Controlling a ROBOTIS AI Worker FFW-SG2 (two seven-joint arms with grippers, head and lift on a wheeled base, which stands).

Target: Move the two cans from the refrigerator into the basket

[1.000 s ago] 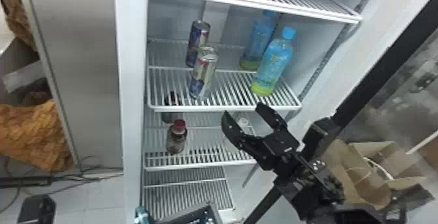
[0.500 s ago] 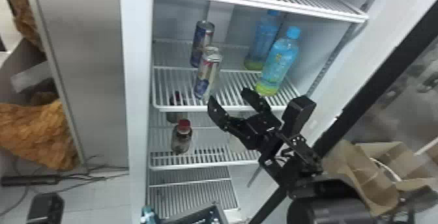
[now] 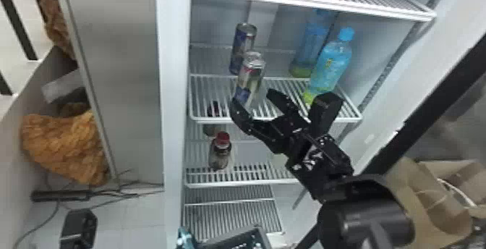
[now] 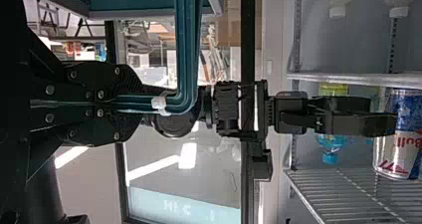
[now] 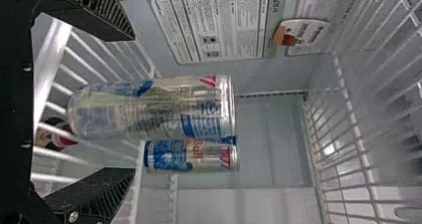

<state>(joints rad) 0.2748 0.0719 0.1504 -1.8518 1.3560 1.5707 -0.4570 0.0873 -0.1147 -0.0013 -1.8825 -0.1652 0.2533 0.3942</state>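
Right pincer [image 3: 256, 98]: at the refrigerator's [image 3: 175, 96] can shelf [image 3: 202, 118], its two flat fingers standing apart and aimed at the front can [image 3: 250, 80]. Right wrist view: the can's base lies in line with the gap, one finger to either side; not clamped. Contact between finger and can: cannot tell.

Left pincer [image 4: 102, 104]: closed on the basket's teal handle [image 4: 186, 50], next to a white cable tie [image 4: 159, 104]. The basket [image 4: 142, 2] hangs from that handle, beside the right arm in the left wrist view.

Task items: both silver-and-blue drink cans are in the refrigerator, upright on the same wire shelf. The rear can [image 3: 243, 43] stands close behind the front one; whether they touch, cannot tell.

Same shelf, toward its right side: two blue-capped bottles, the front bottle [image 3: 331, 65] and the rear bottle [image 3: 311, 45], each with yellow-green at the base. Shelf below: a red-capped bottle [image 3: 220, 154], with a darker bottle [image 3: 212, 129] behind it, partly hidden by the rail above.
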